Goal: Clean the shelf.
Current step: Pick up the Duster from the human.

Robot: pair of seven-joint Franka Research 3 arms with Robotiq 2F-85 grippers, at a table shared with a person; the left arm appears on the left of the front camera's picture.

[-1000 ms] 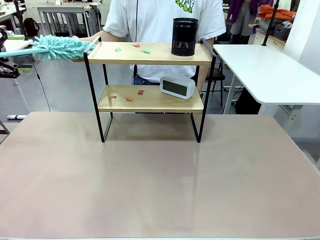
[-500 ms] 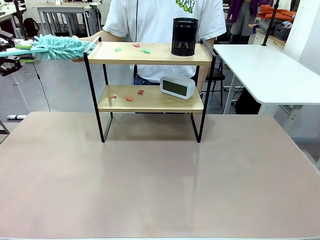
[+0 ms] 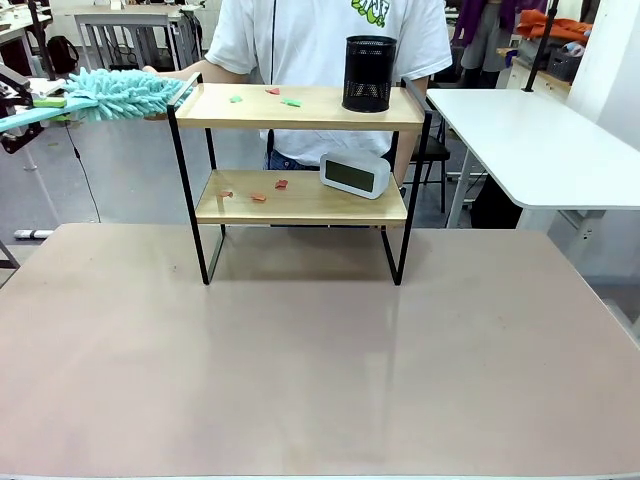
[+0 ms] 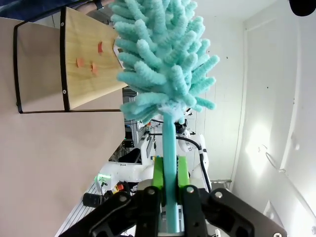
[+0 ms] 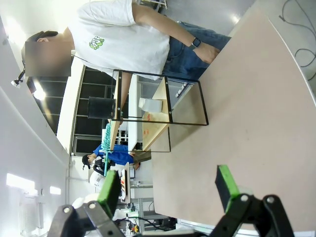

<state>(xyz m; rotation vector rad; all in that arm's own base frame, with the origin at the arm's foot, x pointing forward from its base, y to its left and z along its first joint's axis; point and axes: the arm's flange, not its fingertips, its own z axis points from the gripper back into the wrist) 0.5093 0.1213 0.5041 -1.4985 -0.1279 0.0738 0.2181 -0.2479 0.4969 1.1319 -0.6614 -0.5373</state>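
Observation:
The shelf (image 3: 300, 200) stands at the table's far side, two wooden boards in a black frame. Small green and red scraps (image 3: 291, 101) lie on its top board, orange and red ones (image 3: 258, 197) on the lower board. A fluffy teal duster (image 3: 122, 93) hovers just off the top board's left end. My left gripper (image 4: 170, 180) is shut on the duster's handle (image 4: 170, 148), with a shelf board (image 4: 91, 74) and its orange scraps beyond the head. My right gripper (image 5: 167, 185) is open and holds nothing, far from the shelf (image 5: 158, 106).
A black mesh cup (image 3: 369, 73) stands on the top board's right part. A grey clock (image 3: 355, 174) sits on the lower board. A person in a white shirt (image 3: 320, 40) stands behind the shelf, one arm (image 3: 185, 72) near its left end. A white table (image 3: 540, 140) lies at right.
The left gripper has stayed in about the same place. The duster head stays at the shelf's top left end.

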